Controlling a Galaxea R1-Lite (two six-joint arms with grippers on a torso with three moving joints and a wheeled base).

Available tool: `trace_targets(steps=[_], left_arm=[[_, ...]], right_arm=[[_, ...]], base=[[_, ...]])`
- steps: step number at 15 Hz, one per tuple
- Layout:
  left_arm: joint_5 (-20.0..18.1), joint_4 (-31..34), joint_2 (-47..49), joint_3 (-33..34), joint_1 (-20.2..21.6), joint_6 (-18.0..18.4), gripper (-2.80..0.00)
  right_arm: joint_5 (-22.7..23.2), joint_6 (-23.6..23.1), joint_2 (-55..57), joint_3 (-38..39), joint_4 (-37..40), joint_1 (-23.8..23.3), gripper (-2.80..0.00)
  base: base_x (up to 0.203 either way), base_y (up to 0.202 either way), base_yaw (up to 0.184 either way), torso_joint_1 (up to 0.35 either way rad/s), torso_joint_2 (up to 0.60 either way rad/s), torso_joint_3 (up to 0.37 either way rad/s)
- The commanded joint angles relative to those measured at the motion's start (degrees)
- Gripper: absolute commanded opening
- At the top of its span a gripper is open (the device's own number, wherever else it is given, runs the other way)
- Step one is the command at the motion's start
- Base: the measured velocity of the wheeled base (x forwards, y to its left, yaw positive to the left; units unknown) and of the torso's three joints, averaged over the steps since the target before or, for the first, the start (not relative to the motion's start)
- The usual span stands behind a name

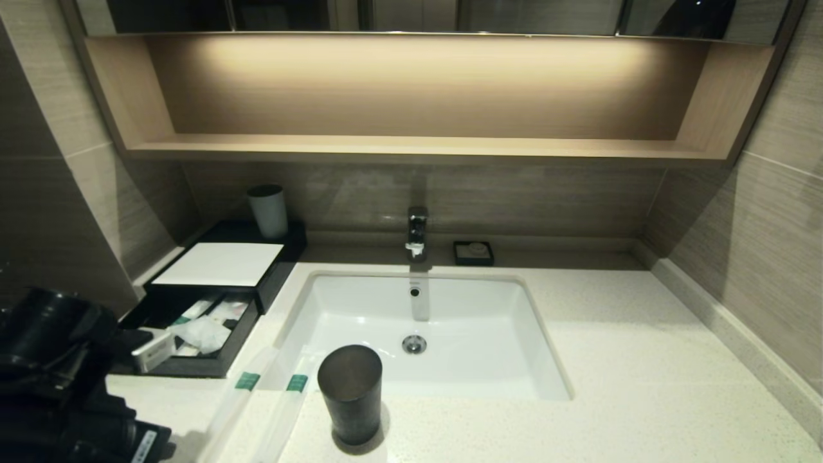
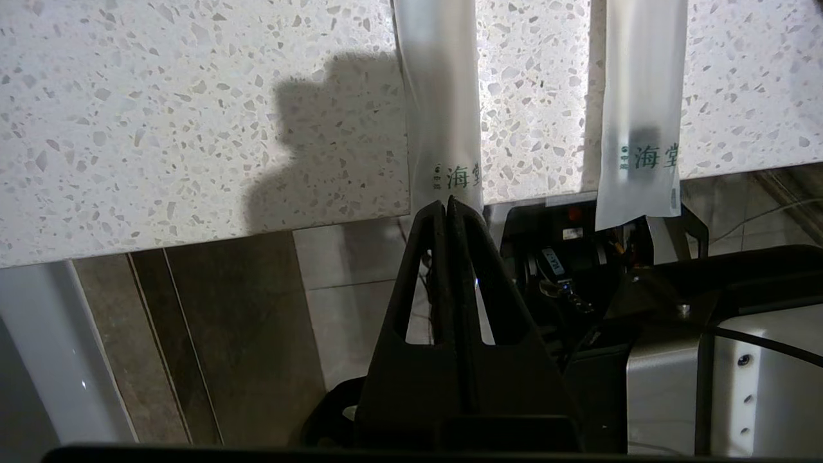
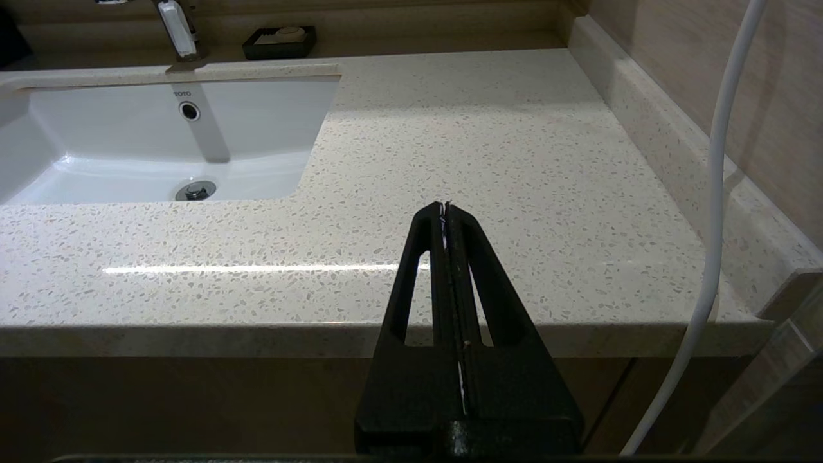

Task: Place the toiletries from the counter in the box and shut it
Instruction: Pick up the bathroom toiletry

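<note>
Two long translucent white packets with green bands lie side by side on the counter [image 1: 643, 386], left of the dark cup: one [image 1: 239, 393] and the other [image 1: 288, 402]. Their ends overhang the front edge. In the left wrist view the packets [image 2: 443, 96] [image 2: 643, 96] show green print. My left gripper [image 2: 447, 202] is shut, its tips right at the overhanging end of the first packet; no hold on it shows. The black box [image 1: 193, 368] stands at far left with its drawer pulled open and small wrapped items inside. My right gripper [image 3: 445, 204] is shut and empty at the counter's front edge.
A dark grey cup [image 1: 350, 392] stands right beside the packets. The white basin [image 1: 360, 308] is sunk mid-counter, with a faucet [image 1: 417, 231] and a small black soap dish [image 1: 474, 253] behind it. A pale cup [image 1: 269, 211] stands on the box. My left arm [image 1: 58, 379] is at the lower left.
</note>
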Motion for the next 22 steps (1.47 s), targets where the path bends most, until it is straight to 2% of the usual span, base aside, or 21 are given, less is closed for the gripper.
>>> trace_targets(steps=[1,13,14,22], left_arm=[[-0.62,0.13,2.59,0.17,-0.15,0.21,-2.8],[-0.99,-0.48,6.23,0.78,-0.94,0.72,-2.8],[-0.91,-0.48,6.73,0.78,-0.94,0.73,0.0],[-0.92,-0.7,7.83,0.52,-1.03,0.73,0.0]], right_arm=[[0.01,0.03,0.09,0.0,-0.04,0.0,-2.8],[0.01,0.03,0.09,-0.09,-0.04,0.0,-2.8],[0.01,0.03,0.09,-0.07,-0.04,0.0,-2.8],[0.01,0.03,0.09,0.0,-0.04,0.0,-2.8]], base=[[0.0,0.0,0.0,0.0,0.0,0.0],[0.0,0.0,0.0,0.0,0.0,0.0],[0.0,0.0,0.0,0.0,0.0,0.0],[0.0,0.0,0.0,0.0,0.0,0.0]])
